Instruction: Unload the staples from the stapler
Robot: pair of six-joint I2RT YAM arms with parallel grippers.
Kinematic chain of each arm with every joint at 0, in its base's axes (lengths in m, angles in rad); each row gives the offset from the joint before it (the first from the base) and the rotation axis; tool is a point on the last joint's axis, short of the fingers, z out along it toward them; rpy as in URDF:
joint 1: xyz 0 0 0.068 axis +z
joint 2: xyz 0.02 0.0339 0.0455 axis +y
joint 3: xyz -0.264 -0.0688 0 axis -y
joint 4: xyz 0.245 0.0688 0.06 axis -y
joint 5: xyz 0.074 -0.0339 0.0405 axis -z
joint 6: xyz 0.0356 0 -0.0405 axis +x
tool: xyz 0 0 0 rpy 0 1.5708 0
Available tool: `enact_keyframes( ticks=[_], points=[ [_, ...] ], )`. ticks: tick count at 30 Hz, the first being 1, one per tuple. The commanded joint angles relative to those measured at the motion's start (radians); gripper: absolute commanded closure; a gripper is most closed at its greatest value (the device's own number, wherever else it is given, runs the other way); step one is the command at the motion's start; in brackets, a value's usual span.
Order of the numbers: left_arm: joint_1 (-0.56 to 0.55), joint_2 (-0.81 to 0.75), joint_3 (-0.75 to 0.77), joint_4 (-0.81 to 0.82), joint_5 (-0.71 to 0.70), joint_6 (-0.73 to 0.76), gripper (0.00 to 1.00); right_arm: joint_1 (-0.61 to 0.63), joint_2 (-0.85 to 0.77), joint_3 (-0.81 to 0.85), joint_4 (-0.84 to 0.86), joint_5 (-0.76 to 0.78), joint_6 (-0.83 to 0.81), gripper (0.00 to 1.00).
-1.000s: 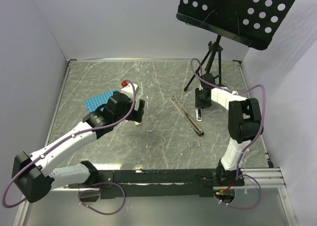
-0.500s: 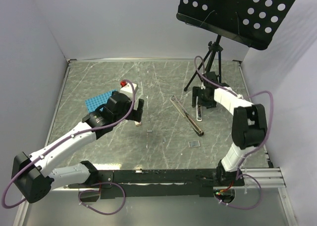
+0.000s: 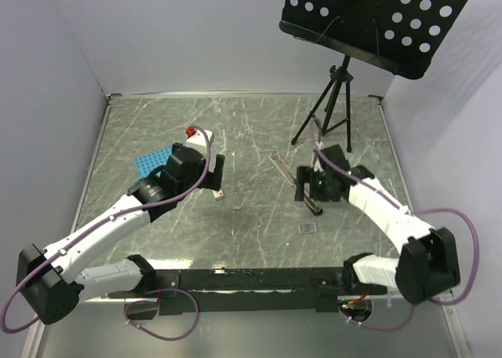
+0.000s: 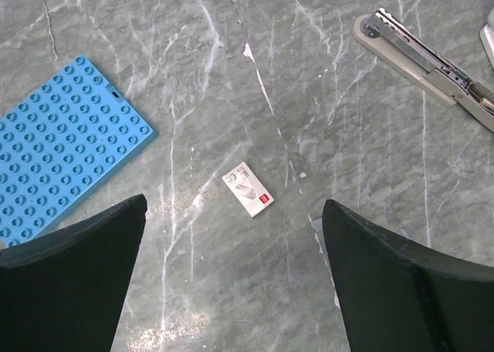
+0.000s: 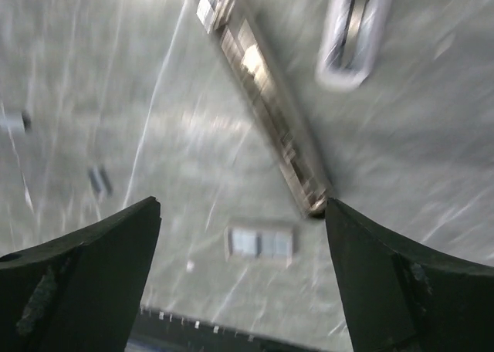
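Observation:
The stapler [image 3: 284, 169] lies opened out on the table, a slim pale bar with a silvery rail, also seen in the left wrist view [image 4: 424, 59]. In the blurred right wrist view its rail [image 5: 266, 97] runs diagonally down to the right finger. My right gripper [image 3: 306, 191] hovers over its near end, open and empty [image 5: 243, 205]. A small silvery strip of staples [image 3: 307, 228] lies loose just in front, between the right fingers [image 5: 261, 242]. A white oblong plastic piece [image 5: 355, 35] rests beside the rail. My left gripper [image 3: 218, 181] hangs open and empty [image 4: 234, 204] left of the stapler.
A small white-and-brown box [image 4: 247, 188] lies under the left gripper. A blue studded plate [image 3: 149, 162] sits at the left [image 4: 62, 143]. A black tripod stand [image 3: 333, 99] is at the back right. White walls surround the table.
The right gripper has opened wide, and the right arm has swung from near the tripod forward and left over the stapler's near end. The left arm has barely moved.

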Motion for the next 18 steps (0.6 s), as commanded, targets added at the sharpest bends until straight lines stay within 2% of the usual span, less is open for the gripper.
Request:
enact_keyframes(
  ticks=[1, 3, 9, 14, 18],
  points=[
    [-0.002, -0.033, 0.008, 0.015, -0.033, -0.015, 0.01, 0.074, -0.125, -0.098, -0.029, -0.004, 0.097, 0.0],
    [-0.002, -0.038, 0.008, 0.017, -0.039, -0.017, 0.01, 0.123, -0.147, -0.122, -0.038, 0.05, 0.138, 0.0],
    [-0.004, -0.059, 0.0, 0.023, -0.082, -0.023, 0.01, 0.129, -0.159, -0.19, -0.032, 0.059, 0.154, 0.0],
    [-0.004, -0.075, -0.002, 0.017, -0.169, -0.034, 0.01, 0.131, -0.102, -0.198, -0.014, 0.064, 0.181, 0.0],
    [-0.002, -0.078, -0.005, 0.017, -0.185, -0.034, 0.01, 0.14, -0.068, -0.19, -0.008, 0.074, 0.19, 0.0]
  ],
)
